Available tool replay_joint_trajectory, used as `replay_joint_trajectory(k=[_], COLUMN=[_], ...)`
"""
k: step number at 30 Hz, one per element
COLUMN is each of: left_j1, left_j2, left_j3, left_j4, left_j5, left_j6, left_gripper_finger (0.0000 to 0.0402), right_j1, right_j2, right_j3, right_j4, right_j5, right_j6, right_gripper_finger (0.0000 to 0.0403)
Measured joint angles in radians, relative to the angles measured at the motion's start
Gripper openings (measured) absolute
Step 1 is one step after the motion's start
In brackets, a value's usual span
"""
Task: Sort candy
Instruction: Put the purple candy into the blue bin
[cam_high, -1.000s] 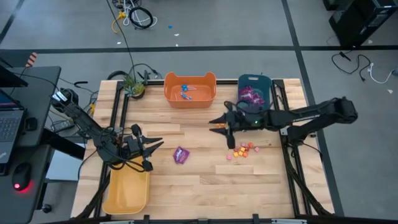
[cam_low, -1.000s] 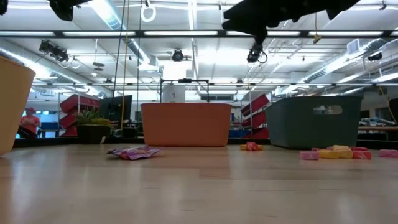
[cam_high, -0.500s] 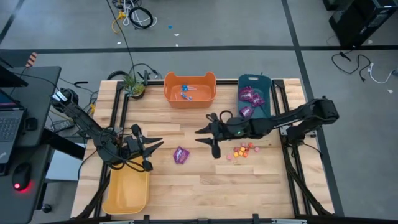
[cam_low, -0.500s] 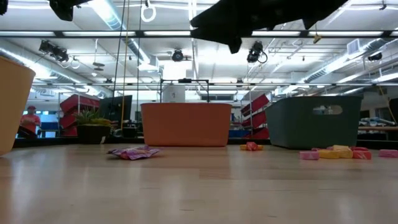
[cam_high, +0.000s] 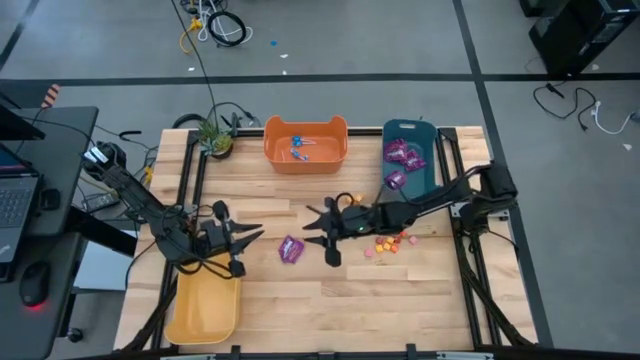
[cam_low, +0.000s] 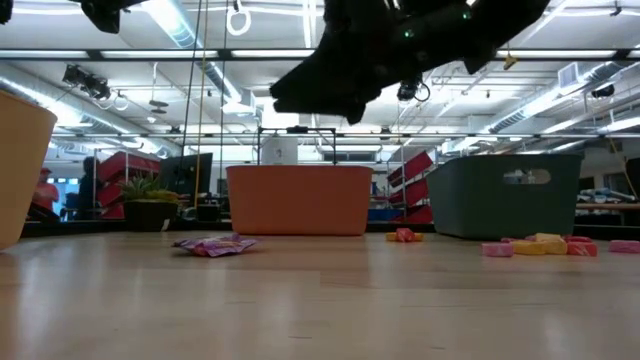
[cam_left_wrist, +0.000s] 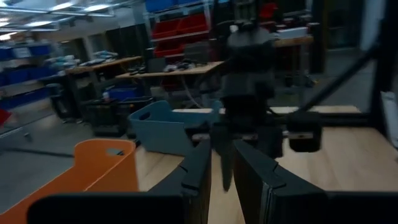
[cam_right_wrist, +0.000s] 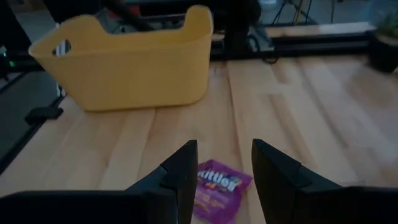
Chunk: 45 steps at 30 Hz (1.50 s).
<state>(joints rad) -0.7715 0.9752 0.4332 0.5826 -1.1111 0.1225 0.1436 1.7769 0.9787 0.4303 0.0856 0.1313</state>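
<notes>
I see right claw (cam_high: 318, 233) above table (cam_high: 300, 300) centre, fingers (cam_right_wrist: 180, 171) part open, nothing held. Purple packet (cam_high: 291, 249) flat on wood just beside it, between fingers in right wrist view. Small orange and pink pieces (cam_high: 388, 242) scattered near teal bin (cam_high: 409, 130). Left claw (cam_high: 250, 245) parked over yellow bin (cam_high: 205, 305), fingers apart, holding nothing.

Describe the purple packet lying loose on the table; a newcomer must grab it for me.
Find the orange bin at the table's far edge. Toward the near side, on bare wood, lies the purple packet, just ahead of the open right gripper. It lies alone and flat; the small orange and pink pieces cluster farther right.
</notes>
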Motion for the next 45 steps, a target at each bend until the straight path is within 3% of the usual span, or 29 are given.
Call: replay_joint_trajectory(k=[11, 19, 31, 45], left_j1=[-0.003, -0.003, -0.003, -0.003], left_j2=[0.000, 0.000, 0.000, 0.000], left_j3=[0.000, 0.000, 0.000, 0.000], left_j4=[-0.037, -0.053, -0.158, -0.161], left_j5=[0.261, 0.367, 0.384, 0.384], left_j6=[0.094, 0.150, 0.108, 0.108], left_gripper_finger=[0.0067, 0.0067, 0.0067, 0.0067], right_j1=[0.032, 0.033, 0.034, 0.034], right_j2=[0.156, 0.203, 0.202, 0.204], right_j3=[0.120, 0.207, 0.216, 0.215], right_j4=[0.002, -0.018, -0.091, -0.131], right_j5=[0.025, 0.030, 0.052, 0.086], right_j6=[-0.001, -0.012, -0.038, -0.057], right_gripper_finger=[0.0138, 0.0138, 0.0138, 0.0138])
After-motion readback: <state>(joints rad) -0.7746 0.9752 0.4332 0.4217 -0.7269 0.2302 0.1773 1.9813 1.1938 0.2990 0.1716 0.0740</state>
